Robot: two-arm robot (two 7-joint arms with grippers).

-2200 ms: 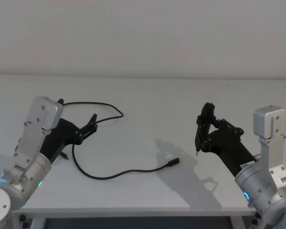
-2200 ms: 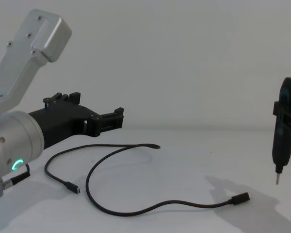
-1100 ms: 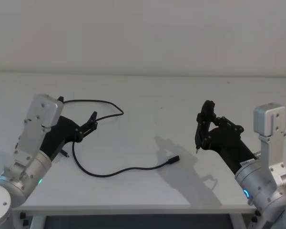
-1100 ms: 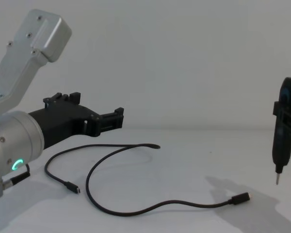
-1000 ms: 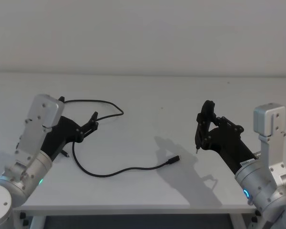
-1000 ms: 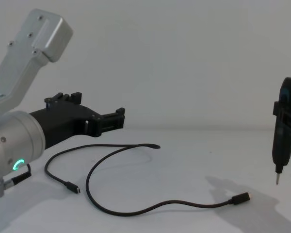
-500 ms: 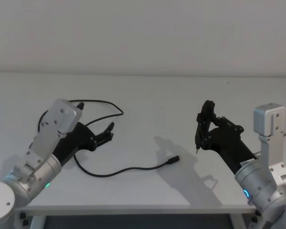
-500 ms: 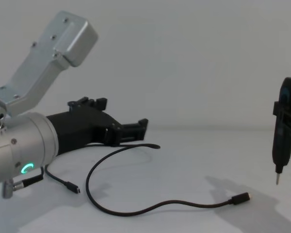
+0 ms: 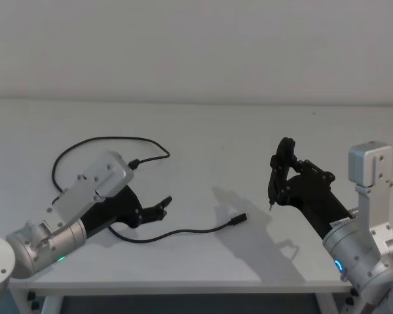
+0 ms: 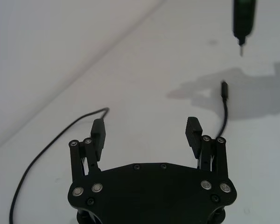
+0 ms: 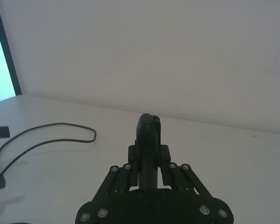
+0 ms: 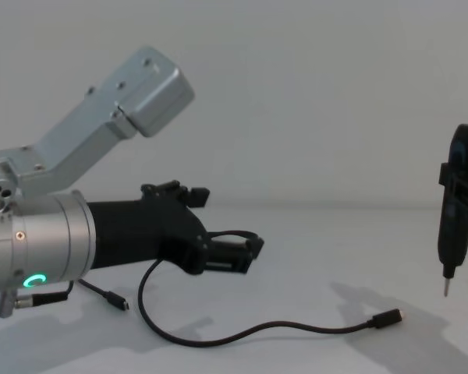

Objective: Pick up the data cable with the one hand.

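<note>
Black angular left end effector (image 9: 162, 204) hovered wide open, low over the white tabletop (image 9: 203, 131).
The long thin black data cable (image 9: 190, 231) lay loose on the tabletop, its near run ending in a plug mid-table and its far loop behind the spread fingers. The right end effector (image 9: 275, 183) held a slim black pointed tool upright, well apart.

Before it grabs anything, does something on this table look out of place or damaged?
Nothing stands out. The long thin black data cable lies in loose curves on the white table, unbroken as far as shows. The open left pincer hangs near it; the right pincer holds a slim black pointed tool apart.
</note>
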